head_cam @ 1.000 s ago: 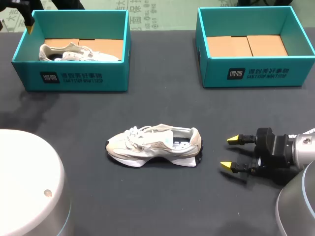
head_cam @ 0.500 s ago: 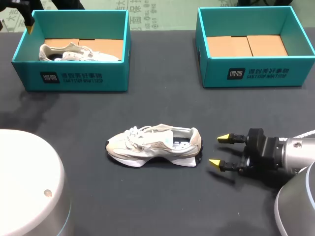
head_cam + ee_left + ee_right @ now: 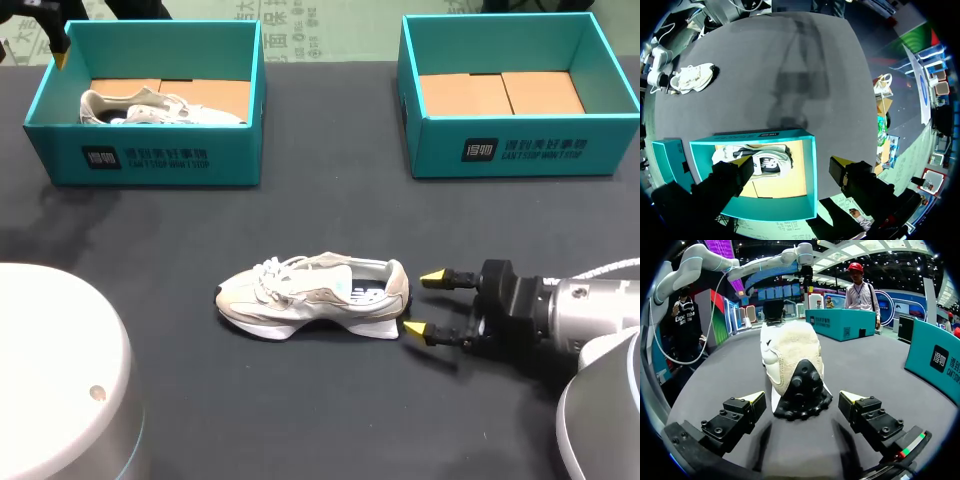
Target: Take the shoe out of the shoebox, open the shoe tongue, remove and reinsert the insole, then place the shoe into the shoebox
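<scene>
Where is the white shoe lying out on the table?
Head view: the white shoe lies mid-table, in front of the left shoebox and right shoebox, heel facing the open right gripper close by.

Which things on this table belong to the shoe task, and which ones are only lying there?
For the job: loose shoe; right gripper, open by its heel; empty shoebox, probably.
Lying about, it seems: other shoebox; second shoe inside it.
</scene>
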You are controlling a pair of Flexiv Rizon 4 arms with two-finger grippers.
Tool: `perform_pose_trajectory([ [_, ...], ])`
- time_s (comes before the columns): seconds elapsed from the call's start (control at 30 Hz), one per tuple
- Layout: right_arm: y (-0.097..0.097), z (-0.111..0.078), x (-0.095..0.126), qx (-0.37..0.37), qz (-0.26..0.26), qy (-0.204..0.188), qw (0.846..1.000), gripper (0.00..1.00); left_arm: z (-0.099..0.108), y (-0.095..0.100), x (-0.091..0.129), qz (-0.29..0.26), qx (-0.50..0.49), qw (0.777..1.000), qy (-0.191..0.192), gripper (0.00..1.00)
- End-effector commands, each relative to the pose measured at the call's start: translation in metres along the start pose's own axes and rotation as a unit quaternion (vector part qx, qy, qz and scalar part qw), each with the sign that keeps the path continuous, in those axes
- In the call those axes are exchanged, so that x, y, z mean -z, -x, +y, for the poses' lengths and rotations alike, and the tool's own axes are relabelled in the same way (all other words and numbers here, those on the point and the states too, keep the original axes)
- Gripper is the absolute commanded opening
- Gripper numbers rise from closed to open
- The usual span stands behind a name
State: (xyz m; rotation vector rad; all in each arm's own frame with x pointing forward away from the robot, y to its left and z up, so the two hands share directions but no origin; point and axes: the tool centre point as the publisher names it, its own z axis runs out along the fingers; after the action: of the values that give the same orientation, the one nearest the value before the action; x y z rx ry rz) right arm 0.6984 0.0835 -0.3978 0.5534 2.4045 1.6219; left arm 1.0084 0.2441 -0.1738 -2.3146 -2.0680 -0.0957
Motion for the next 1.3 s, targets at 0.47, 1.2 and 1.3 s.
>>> perform_pose_trajectory([
  [0.47,0.000,0.004,-0.031,0.001,0.025,-0.005,1.000,1.00,0.000,0.000,0.000,0.001,0.000,1.000,0.000,1.00],
  [1.2,-0.001,0.010,-0.043,0.004,0.039,0.003,0.999,1.00,0.000,0.000,0.000,0.001,0.000,1.000,0.000,1.00],
  [1.3,-0.002,0.010,-0.044,0.007,0.042,0.004,0.999,1.00,0.000,0.000,0.000,0.001,0.000,1.000,0.000,1.00],
])
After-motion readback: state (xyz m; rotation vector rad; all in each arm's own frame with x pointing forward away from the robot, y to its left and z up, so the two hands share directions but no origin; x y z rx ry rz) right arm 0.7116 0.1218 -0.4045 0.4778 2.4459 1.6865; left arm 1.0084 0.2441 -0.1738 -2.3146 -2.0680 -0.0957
